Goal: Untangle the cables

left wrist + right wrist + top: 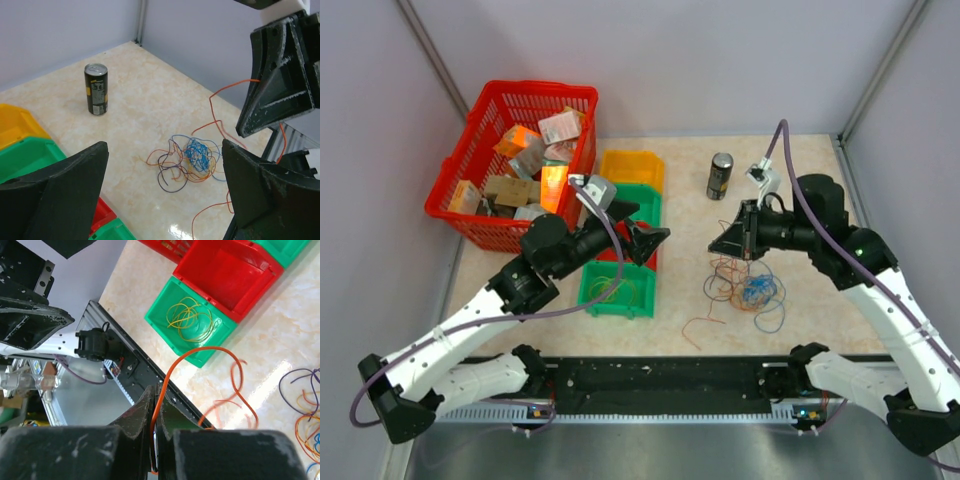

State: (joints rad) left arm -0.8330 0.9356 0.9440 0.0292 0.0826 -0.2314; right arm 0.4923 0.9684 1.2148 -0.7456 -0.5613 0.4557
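1 orange cable (200, 352) is sitting pinched in the right gripper (156, 405), its fingers pressed together on it. The right wrist view is showing this, along with yellow wire (187, 317) lying in a green bin (165, 320). Overhead, the left gripper (645, 240) is hanging spread above the row of bins (630, 170). The cables (750, 290) are lying tangled on the surface (820, 300), and the red basket (480, 120) is holding boxes (520, 150).
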